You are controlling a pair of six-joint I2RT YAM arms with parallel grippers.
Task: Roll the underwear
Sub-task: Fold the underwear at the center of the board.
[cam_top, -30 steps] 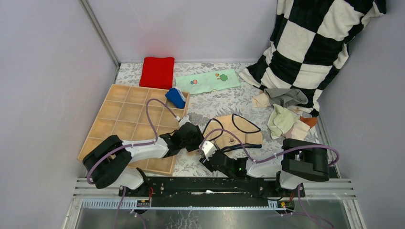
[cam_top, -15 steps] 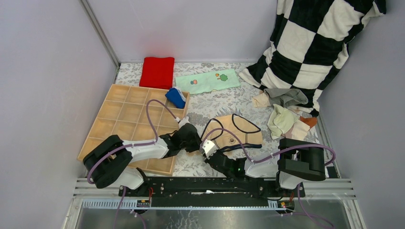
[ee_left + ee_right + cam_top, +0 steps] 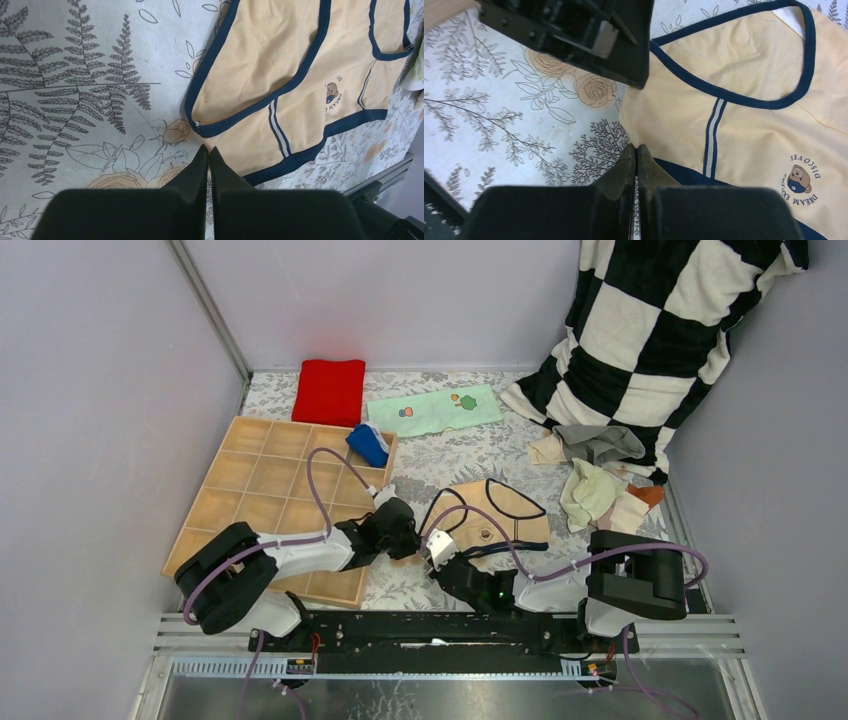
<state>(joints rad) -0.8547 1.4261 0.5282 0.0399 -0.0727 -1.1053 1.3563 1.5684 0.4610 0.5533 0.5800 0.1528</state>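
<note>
The tan underwear (image 3: 495, 512) with dark trim lies flat on the flowered tablecloth, near the front middle. In the left wrist view my left gripper (image 3: 209, 148) is shut, its tips pinched at the near edge of the tan cloth (image 3: 280, 75). My right gripper (image 3: 634, 146) is shut too, its tips at the dark waistband of the same underwear (image 3: 744, 75). From above, both grippers (image 3: 410, 537) (image 3: 438, 545) sit side by side at its left corner. A blue rolled underwear (image 3: 368, 444) rests in the wooden tray. More underwear (image 3: 598, 480) lies piled at the right.
A wooden grid tray (image 3: 260, 490) fills the left side. A red folded cloth (image 3: 330, 390) and a mint printed cloth (image 3: 433, 410) lie at the back. A black-and-white checkered blanket (image 3: 650, 330) hangs in the back right corner. The left gripper's body (image 3: 589, 35) sits close above the right one.
Both grippers have gone from open to shut at the left corner of the tan underwear. The arms have barely shifted.
</note>
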